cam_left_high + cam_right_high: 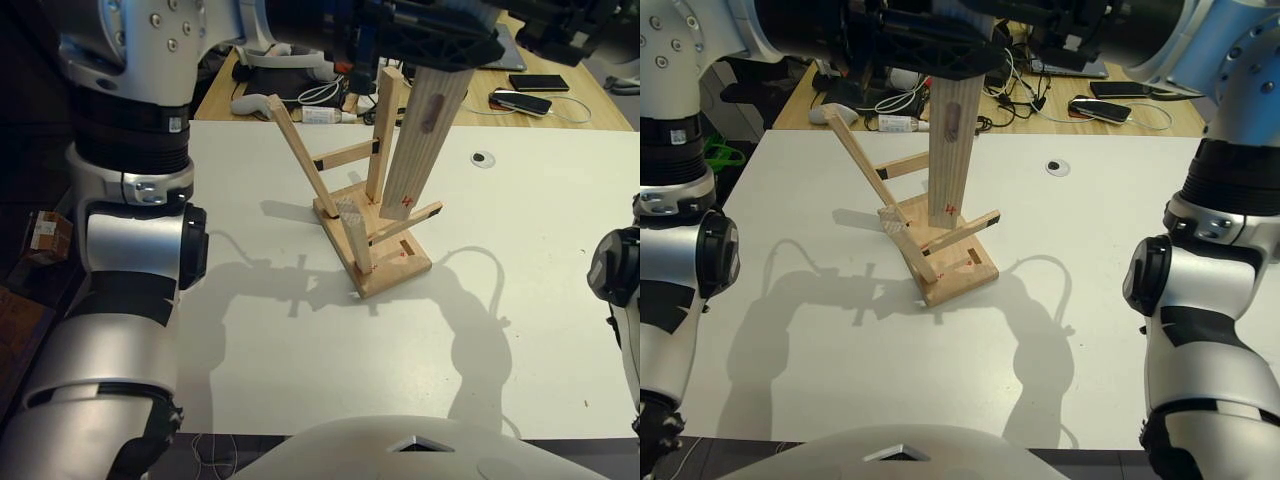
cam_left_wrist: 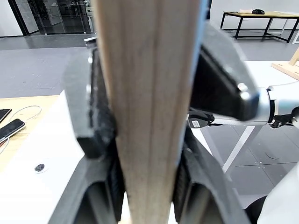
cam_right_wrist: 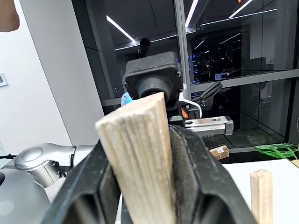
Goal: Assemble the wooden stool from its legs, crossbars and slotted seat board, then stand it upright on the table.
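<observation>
A slotted seat board (image 1: 385,280) lies flat mid-way across the white counter (image 1: 520,300). Three legs and crossbars stand in it, and one leaning leg (image 1: 300,150) tilts outward. The left pincer (image 2: 149,140) and right pincer (image 3: 145,158) both clamp the top of a thick leg (image 1: 952,150), held nearly upright over the board; whether its foot touches is unclear. To seat it well, probably keep it plumb, line it up with a free slot, and press straight down, clear of the leaning leg.
</observation>
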Robot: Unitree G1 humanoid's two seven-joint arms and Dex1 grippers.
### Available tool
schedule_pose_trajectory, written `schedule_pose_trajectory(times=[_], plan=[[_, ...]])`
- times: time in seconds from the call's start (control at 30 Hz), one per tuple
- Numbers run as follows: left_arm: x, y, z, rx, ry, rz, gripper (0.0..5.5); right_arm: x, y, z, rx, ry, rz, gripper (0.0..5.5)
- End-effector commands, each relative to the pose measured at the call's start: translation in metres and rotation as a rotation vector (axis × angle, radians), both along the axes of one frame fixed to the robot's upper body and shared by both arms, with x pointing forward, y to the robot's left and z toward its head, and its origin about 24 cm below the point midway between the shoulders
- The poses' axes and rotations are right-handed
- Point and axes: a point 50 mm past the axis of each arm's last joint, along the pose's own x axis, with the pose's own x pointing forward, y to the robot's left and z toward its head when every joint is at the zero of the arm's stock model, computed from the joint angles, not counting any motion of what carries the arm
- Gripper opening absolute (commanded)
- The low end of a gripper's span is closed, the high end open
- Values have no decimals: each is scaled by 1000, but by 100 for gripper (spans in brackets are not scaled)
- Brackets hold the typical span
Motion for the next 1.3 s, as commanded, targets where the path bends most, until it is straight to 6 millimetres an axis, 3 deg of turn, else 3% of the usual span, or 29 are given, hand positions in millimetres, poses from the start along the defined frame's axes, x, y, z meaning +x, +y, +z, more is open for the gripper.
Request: schedule_pose_trajectory(times=[0.03,0.23,0.33,0.53,0.67,0.77,0.9,1.0,1.13,1.3], plan=[[-2,-1,8,3,-96,-5,136,-1,-1,1,12,-6,4,137],[-1,1,6,41,-150,-4,220,3,-9,-2,8,-6,-41,101],[-5,-3,-14,87,-168,7,226,8,-20,-4,16,3,-102,101],[14,22,-18,63,-137,224,226,18,-62,9,135,23,-282,101],[28,37,-7,-20,-125,390,226,23,-94,13,215,18,-442,101],[36,52,7,-130,-117,532,226,33,-122,7,278,27,-655,100],[35,69,15,-270,-90,668,226,46,-157,-32,359,122,-1007,100],[33,82,6,-365,-34,818,226,39,-169,-91,375,266,-1191,100],[20,93,-30,-360,80,934,226,6,-151,-166,385,471,-1283,100],[3,90,-55,-306,170,937,226,-27,-134,-204,379,616,-1334,100]])
